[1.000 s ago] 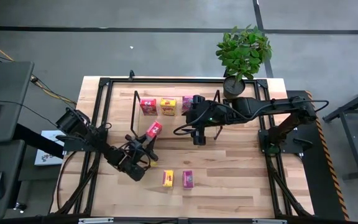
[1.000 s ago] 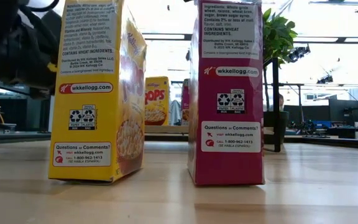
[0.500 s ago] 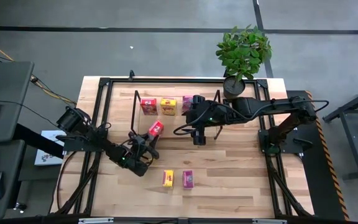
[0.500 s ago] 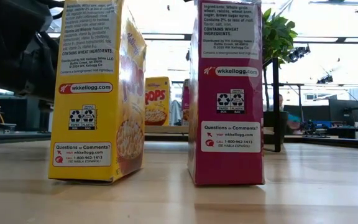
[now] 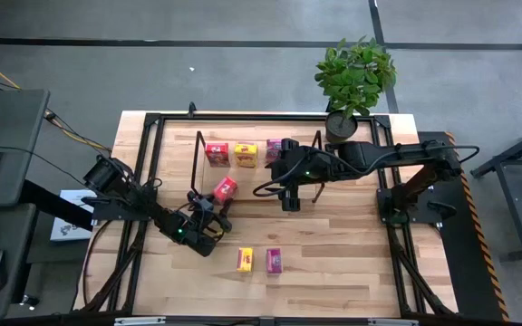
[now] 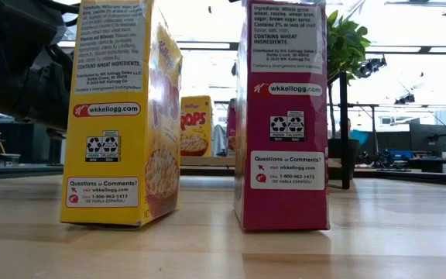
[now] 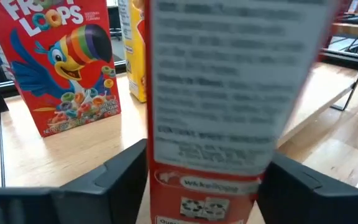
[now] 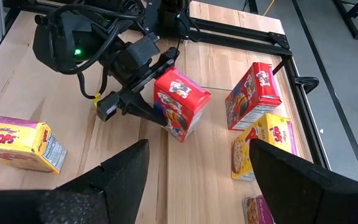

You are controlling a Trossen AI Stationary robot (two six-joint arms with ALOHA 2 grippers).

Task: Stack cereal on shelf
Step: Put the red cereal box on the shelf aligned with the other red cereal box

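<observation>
My left gripper [image 5: 212, 206] is opening around a red cereal box [image 5: 226, 188] at the front of the shelf [image 5: 243, 165]. The shelf is a low wooden board with black wire end frames. On it stand a red box [image 5: 217, 154], a yellow box [image 5: 246, 154] and a magenta box [image 5: 273, 151]. A yellow box [image 5: 245, 260] and a magenta box [image 5: 274, 261] stand on the table near the front. They fill the low view as a yellow box [image 6: 122, 116] and a magenta box [image 6: 285, 116]. My right gripper [image 5: 288, 201] hovers open and empty right of the box at my left gripper. My left gripper is letting go of the red box between its two fingers [image 7: 120, 177], one on each broad face, with the narrow printed side [image 7: 210, 112] facing the wrist camera. The fingers are near one end of the box [image 8: 160, 106], slanting in from the table's near left. The box stands upright on the shelf and looks clear of the table.
A potted plant [image 5: 354, 77] stands at the far right corner. The shelf's black wire end frame [image 5: 198, 154] rises just left of the red box on the shelf. Bare tabletop [image 5: 333, 244] lies at the front right.
My left gripper has gone a little toward the table's far edge and the shelf, now opening around the red box. The box has been set down upright. My right arm has kept still.
</observation>
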